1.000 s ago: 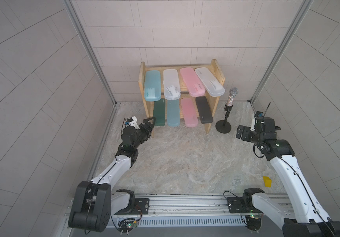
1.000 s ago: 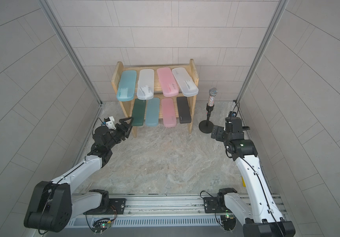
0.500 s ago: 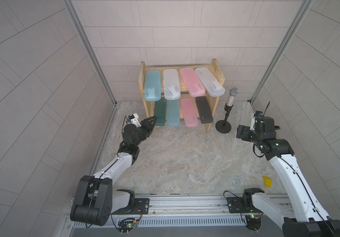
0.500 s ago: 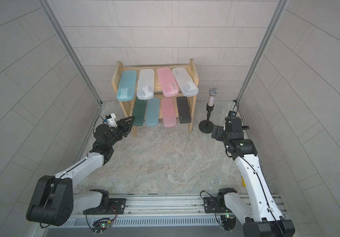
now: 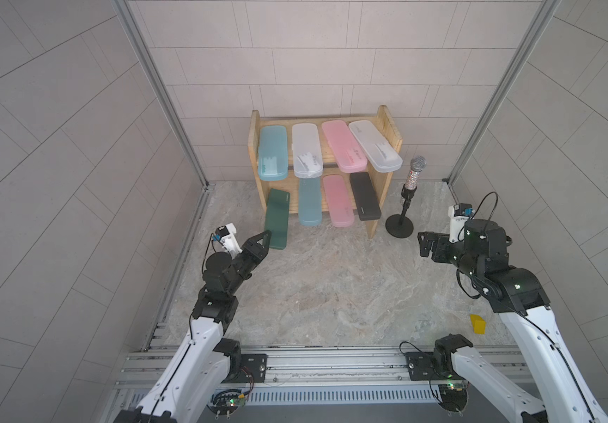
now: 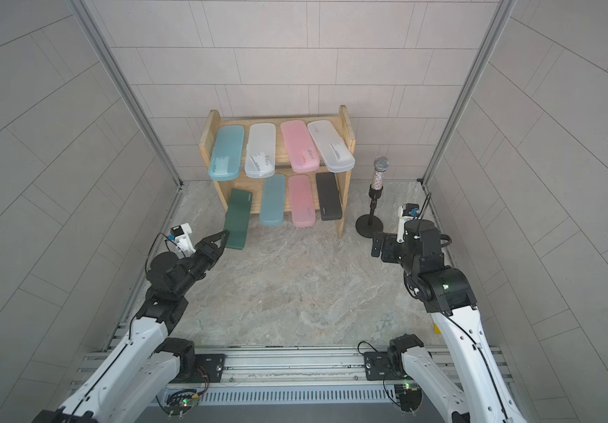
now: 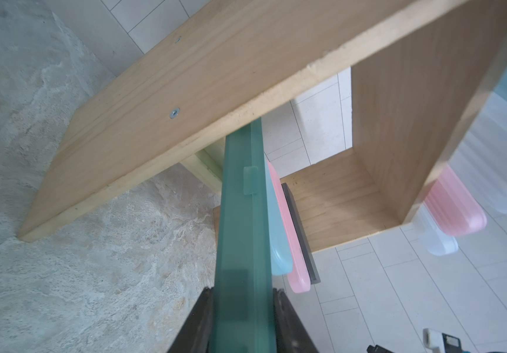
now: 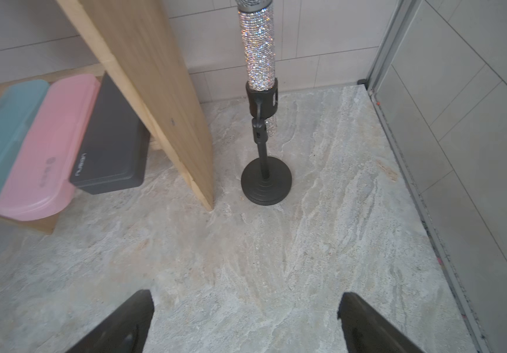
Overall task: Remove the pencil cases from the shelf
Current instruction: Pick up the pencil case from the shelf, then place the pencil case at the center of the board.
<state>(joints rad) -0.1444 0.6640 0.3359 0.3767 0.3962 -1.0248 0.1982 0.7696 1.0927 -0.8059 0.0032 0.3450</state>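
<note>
The pine shelf [image 5: 386,126] [image 6: 346,126] stands at the back wall. Its upper tier carries light blue [image 5: 273,154], frosted white [image 5: 307,150], pink [image 5: 343,146] and frosted white [image 5: 375,146] pencil cases. On the lower tier lie light blue [image 5: 310,201], pink [image 5: 337,201] and black [image 5: 365,201] ones. The dark green case [image 5: 277,219] [image 7: 241,214] sticks out of the lower tier's left end, slanting toward the floor. My left gripper [image 5: 266,238] [image 7: 243,293] is shut on its near end. My right gripper [image 5: 423,245] [image 8: 246,302] hangs open over the floor, right of the shelf.
A glittery microphone [image 5: 410,183] [image 8: 260,45] on a black round-foot stand [image 8: 266,183] is just right of the shelf, between it and my right gripper. A small yellow block [image 5: 477,324] lies on the floor at the front right. Tiled walls close in both sides.
My left gripper reached forward to the dark green case and shut on its near end. The case has slid partly out of the lower tier. The right arm has drawn back somewhat.
</note>
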